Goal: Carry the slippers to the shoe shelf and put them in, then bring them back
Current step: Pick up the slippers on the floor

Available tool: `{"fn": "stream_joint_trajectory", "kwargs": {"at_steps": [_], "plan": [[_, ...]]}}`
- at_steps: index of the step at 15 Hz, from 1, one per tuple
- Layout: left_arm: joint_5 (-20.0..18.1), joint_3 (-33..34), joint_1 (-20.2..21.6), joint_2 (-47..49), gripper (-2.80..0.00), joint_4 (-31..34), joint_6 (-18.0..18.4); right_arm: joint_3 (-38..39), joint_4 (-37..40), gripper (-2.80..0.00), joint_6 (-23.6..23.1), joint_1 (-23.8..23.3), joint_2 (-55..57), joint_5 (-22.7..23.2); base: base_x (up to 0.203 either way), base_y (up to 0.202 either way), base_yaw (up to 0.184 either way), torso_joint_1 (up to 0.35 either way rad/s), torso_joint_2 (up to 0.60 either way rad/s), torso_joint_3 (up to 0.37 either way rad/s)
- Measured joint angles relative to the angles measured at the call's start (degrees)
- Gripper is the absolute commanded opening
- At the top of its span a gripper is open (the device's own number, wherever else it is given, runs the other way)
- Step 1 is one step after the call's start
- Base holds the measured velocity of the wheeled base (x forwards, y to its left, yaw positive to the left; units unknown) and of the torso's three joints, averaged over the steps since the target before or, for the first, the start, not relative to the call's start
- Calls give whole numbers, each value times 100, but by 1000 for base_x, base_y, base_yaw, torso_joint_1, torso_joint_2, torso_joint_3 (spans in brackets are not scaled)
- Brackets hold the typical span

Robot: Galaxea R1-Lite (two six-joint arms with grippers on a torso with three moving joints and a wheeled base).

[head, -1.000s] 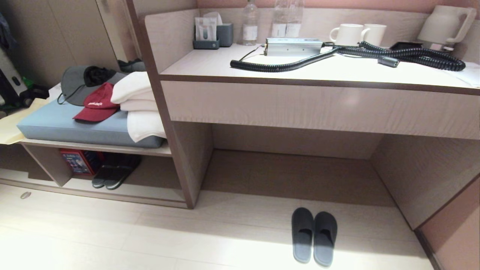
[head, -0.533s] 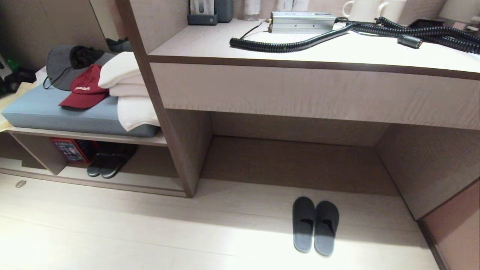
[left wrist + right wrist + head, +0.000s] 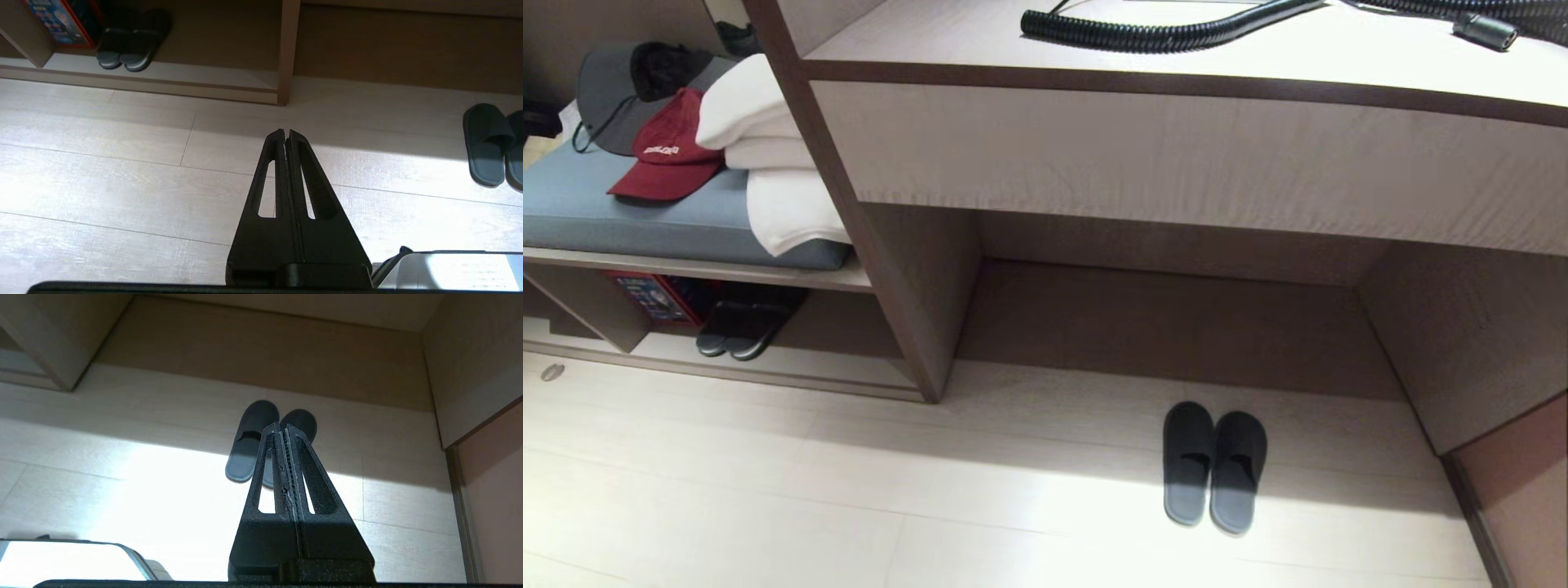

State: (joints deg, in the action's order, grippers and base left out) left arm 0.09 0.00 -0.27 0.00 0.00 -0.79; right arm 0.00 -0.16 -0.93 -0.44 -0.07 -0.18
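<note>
The slippers [image 3: 1214, 469], a dark grey pair with blue-grey insoles, lie side by side on the pale floor in front of the desk recess, toes toward the wall. The shoe shelf [image 3: 768, 377] is the low open cubby under the cushioned bench at the left. Neither arm shows in the head view. My right gripper [image 3: 282, 425] hangs shut and empty above the floor, with the slippers [image 3: 250, 445] just beyond its tips. Shut and empty too, my left gripper [image 3: 286, 131] points at bare floor, between the shelf's front lip [image 3: 163, 83] and the slippers [image 3: 486, 147].
Black shoes with white sole edges [image 3: 737, 327] and a red box [image 3: 645, 296] sit inside the shelf. Above it, the blue cushion [image 3: 572, 212] holds caps and folded white towels [image 3: 768, 163]. The long desk counter [image 3: 1176, 155] carries a coiled black hose [image 3: 1176, 33]. A side panel [image 3: 1462, 343] bounds the recess.
The head view has tipped downward, so the whole scene has slid up the picture. The slippers and the shoes in the shelf lie where they were.
</note>
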Motion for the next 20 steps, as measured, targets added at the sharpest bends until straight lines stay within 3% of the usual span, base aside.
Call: {"fn": "stream_joint_trajectory", "kwargs": {"at_steps": [20], "plan": [[6, 0, 0, 0, -280, -7, -21, 0, -2, -280, 2, 0, 0, 1, 0, 0, 0, 2, 3, -197]]}}
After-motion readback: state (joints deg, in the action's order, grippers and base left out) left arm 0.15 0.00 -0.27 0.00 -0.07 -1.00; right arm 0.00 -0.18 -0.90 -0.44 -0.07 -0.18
